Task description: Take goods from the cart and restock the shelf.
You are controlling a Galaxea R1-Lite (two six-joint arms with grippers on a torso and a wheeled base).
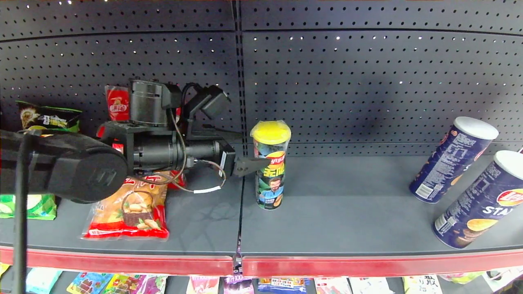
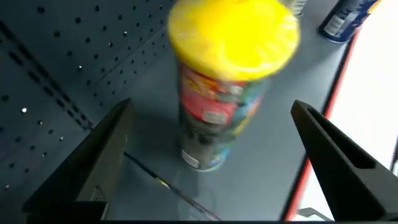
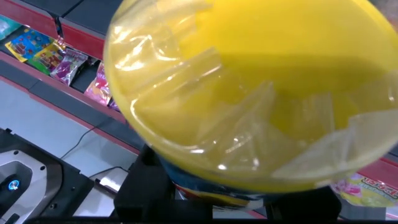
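Observation:
A small can with a yellow lid stands upright on the grey shelf, just right of the seam between its panels. My left gripper reaches in from the left at the can's mid height and is open. In the left wrist view the can stands between and slightly beyond the two spread fingers, with a gap on each side. A second yellow-lidded can, wrapped in clear film, is held close to the right wrist camera, with my right gripper shut on its body below the lid.
Two tall blue chip tubes lean at the shelf's right end. A red peanut bag lies under my left arm, with a green bag and a dark bag farther left. Pegboard backs the shelf; a red rail edges its front.

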